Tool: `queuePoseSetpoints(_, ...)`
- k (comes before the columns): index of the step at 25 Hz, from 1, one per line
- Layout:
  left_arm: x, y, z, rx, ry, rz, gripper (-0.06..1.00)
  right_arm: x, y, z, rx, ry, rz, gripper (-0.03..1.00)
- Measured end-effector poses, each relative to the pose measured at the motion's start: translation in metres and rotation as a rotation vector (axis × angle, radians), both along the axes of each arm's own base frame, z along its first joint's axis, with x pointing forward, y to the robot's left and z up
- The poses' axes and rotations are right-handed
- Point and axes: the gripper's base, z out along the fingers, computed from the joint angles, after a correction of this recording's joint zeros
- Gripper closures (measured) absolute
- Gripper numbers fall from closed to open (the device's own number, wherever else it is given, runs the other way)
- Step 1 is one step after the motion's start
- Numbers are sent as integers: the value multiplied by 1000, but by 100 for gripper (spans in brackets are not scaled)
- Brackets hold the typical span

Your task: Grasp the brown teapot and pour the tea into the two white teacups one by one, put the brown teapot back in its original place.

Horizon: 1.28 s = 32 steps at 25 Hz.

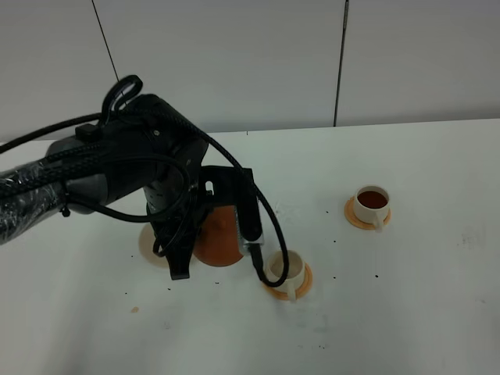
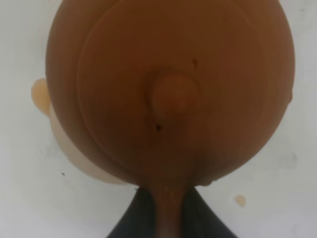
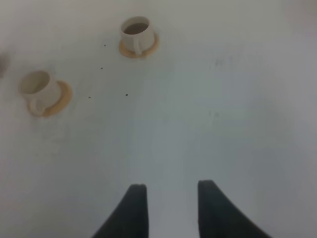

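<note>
**Here, the teapot is in the left gripper's pinch, beside the near cup**

Nearest the front of the white table, one of the two white teacups stands on its orange saucer. Its inside looks pale, and I cannot tell whether it holds tea.

Just behind and to the left of it is the brown teapot, held under the black left arm. In the left wrist view, the left gripper has its dark fingers pressed together on the pot's stubby handle. The lid with its knob faces that camera. Whether the pot's base touches the table cannot be told.

The pale cream saucer lies just left of the pot, partly hidden by the arm. From the wrist view, one edge of it peeks out from under the pot's body.

Farther back and to the right, well apart from the pot, the second cup stands on its own orange saucer, filled with dark brown tea.

The right gripper is out of the high view. Its own camera shows both fingers spread over bare table with nothing between them, and both cups lie well beyond them.
</note>
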Motion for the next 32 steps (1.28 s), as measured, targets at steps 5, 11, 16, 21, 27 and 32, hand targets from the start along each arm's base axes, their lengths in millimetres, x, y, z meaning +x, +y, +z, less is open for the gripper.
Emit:
queuePoseSetpoints(5, 4, -1, -1, 4, -42, -53, 77, 0, 0, 0, 0, 0, 0, 72)
queuePoseSetpoints(11, 10, -1, -4, 60, -81, -119, 77, 0, 0, 0, 0, 0, 0, 72)
queuePoseSetpoints(16, 14, -9, -22, 122, -81, -181, 77, 0, 0, 0, 0, 0, 0, 72)
queuePoseSetpoints(21, 16, -16, -27, 163, -118, -245, 77, 0, 0, 0, 0, 0, 0, 72)
queuePoseSetpoints(27, 19, -19, -25, 181, -145, -321, 77, 0, 0, 0, 0, 0, 0, 72)
queuePoseSetpoints(32, 18, -22, -25, 199, -141, -385, 77, 0, 0, 0, 0, 0, 0, 72)
